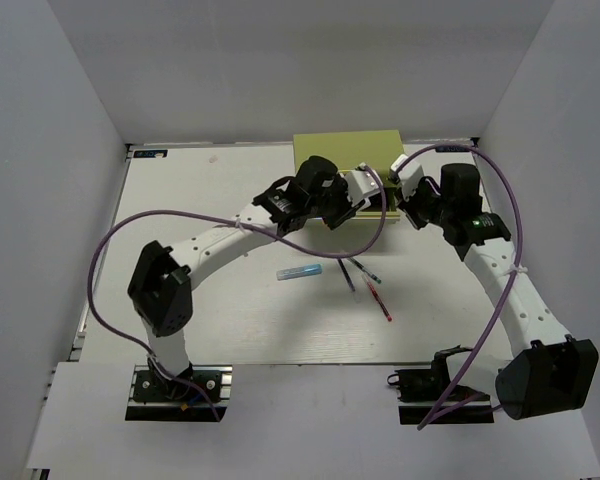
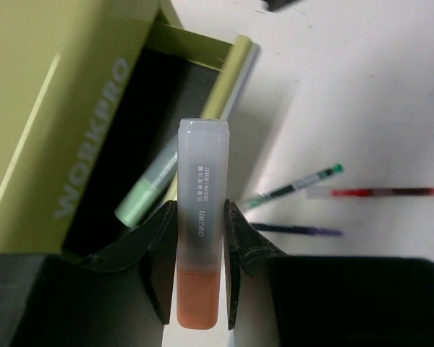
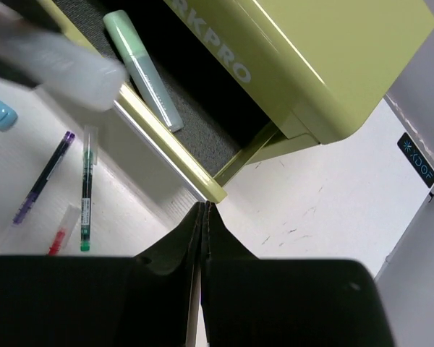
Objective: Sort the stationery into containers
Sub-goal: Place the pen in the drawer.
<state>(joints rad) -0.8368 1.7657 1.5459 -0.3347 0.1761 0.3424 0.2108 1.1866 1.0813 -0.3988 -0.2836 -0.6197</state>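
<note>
Currently I am clamping the left gripper (image 2: 201, 267) tight on the orange marker (image 2: 201, 217), hovering it at the front lip of the open drawer (image 2: 152, 94) in the olive chest (image 2: 50, 94), where the mint marker (image 2: 148, 189) is lying. The right gripper (image 3: 204, 217) is sitting pinched together, empty, beside the drawer's corner. Judging the step: orange going in. The next move is calling for a nudge inward, then release. The blue marker (image 1: 300, 272), red pen (image 2: 387, 191), purple pen (image 2: 296, 230) and green-tipped pen (image 2: 293, 184) are waiting outside.

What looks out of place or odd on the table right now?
Nothing is spilled or broken. The chest has its drawer open with a mint marker inside, the left end effector holds an orange marker, and the red pen, purple pen, green-tipped pen and blue marker lie loose on the table.
</note>
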